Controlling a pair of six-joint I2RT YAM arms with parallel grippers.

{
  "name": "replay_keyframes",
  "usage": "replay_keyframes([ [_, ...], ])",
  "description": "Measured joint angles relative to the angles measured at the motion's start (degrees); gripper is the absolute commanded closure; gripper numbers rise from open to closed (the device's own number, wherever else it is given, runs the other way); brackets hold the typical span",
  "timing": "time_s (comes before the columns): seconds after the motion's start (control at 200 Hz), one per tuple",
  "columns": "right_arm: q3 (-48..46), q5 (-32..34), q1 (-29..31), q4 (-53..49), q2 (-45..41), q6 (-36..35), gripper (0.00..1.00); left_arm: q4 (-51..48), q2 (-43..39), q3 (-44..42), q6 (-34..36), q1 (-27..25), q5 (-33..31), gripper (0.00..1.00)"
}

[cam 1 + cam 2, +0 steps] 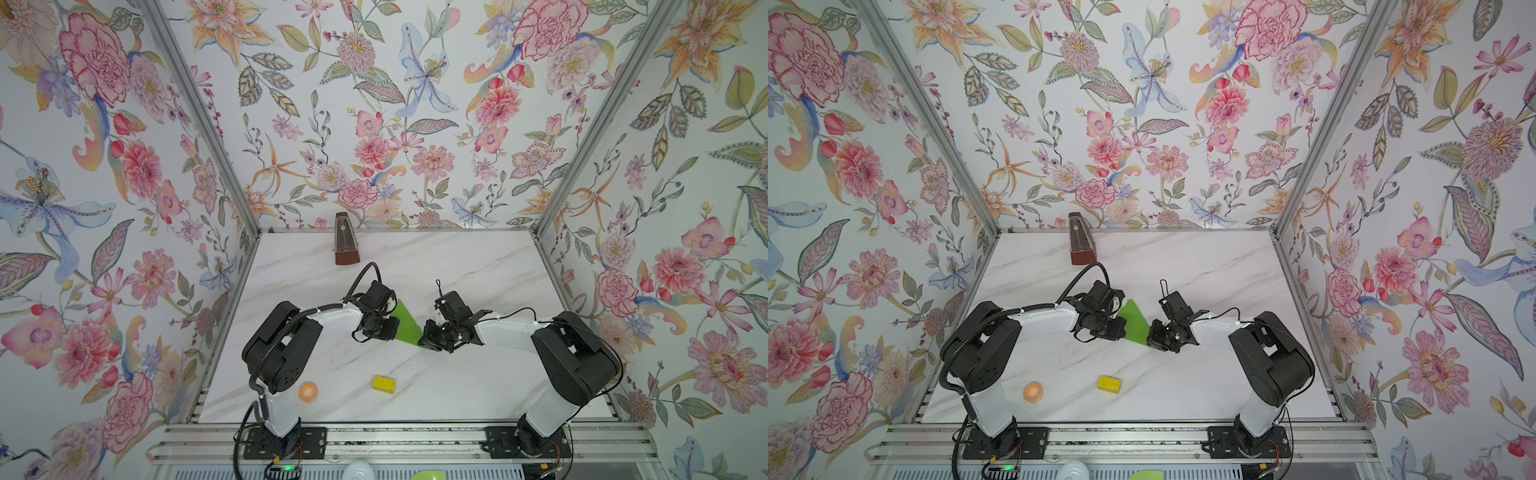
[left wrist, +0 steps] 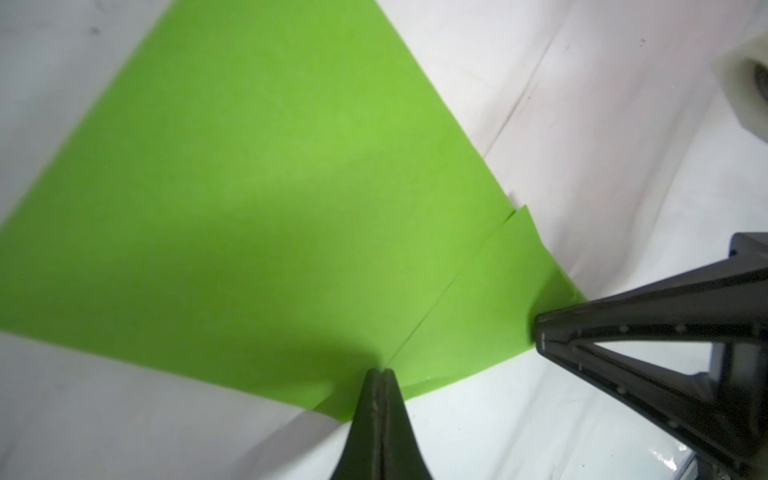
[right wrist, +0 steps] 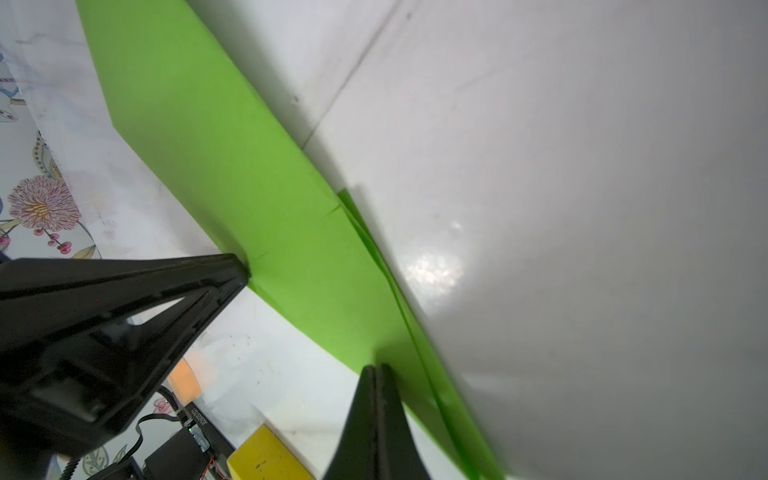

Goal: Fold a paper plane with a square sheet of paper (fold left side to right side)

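**Two closed grippers pin a part-folded green sheet at mid-table**

The marble table [image 1: 478, 266] is mostly bare. The lime-green paper [image 1: 405, 322] lies flat near its middle, between the two wrists in both top views and well apart from the brown metronome [image 1: 346, 243] at the back edge. It shows as a wedge. In the left wrist view a straight seam crosses one corner, where one layer overlaps another.

The left gripper [image 2: 380, 372] has its fingers pressed together, tips down at the paper's edge just where that seam ends. The right gripper [image 3: 376, 368] is closed the same way, tips resting on the paper near its long edge. No paper shows between either pair of fingers.

As I judge it, the main risk is slippage. Thin paper under two hard points on a slick top can skid or pivot if either tip drags sideways, which would misalign the layers and set a crooked crease. Sliding under heavy pressure could also crumple or tear the edge. The layered long edge looks slightly sprung, so it may reopen once released.

In both top views the wrists cover the fingertips and part of the paper, so its full outline cannot be made out. The right wrist view blurs along the near stretch of the long edge. The small yellow block [image 1: 384, 384] and the orange roll [image 1: 308, 392] sit toward the front, apart from the paper.
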Motion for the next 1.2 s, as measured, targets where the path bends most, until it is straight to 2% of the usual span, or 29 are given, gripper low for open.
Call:
replay_keyframes([
  [0.275, 0.00, -0.24, 0.59, 0.13, -0.11, 0.07, 1.00, 1.44, -0.70, -1.36, 0.26, 1.42, 1.07, 1.00],
  [0.49, 1.25, -3.32, 6.86, -2.56, -0.11, 0.17, 0.95, 0.52, 1.07, 1.31, 3.19, 2.01, 0.87, 0.96],
  [0.576, 2.01, -4.07, 7.52, -3.39, -0.44, 0.17, 0.91, 0.59, 2.10, 2.58, 5.09, 2.16, 0.94, 0.95],
  [0.676, 2.05, -4.11, 5.66, -4.00, -2.47, 0.09, 0.84, 0.57, 3.37, 4.20, 7.39, 2.27, 1.27, 0.95],
  [0.941, 3.34, -3.82, -2.14, -6.80, -5.75, -3.10, 0.73, 0.79, 5.62, 7.04, 11.91, 2.32, 2.43, 0.93],
  [1.196, 4.68, -3.89, -5.79, -10.16, -3.93, -7.98, 0.70, 0.57, 6.80, 9.01, 13.55, 2.32, 2.95, 0.85],
])
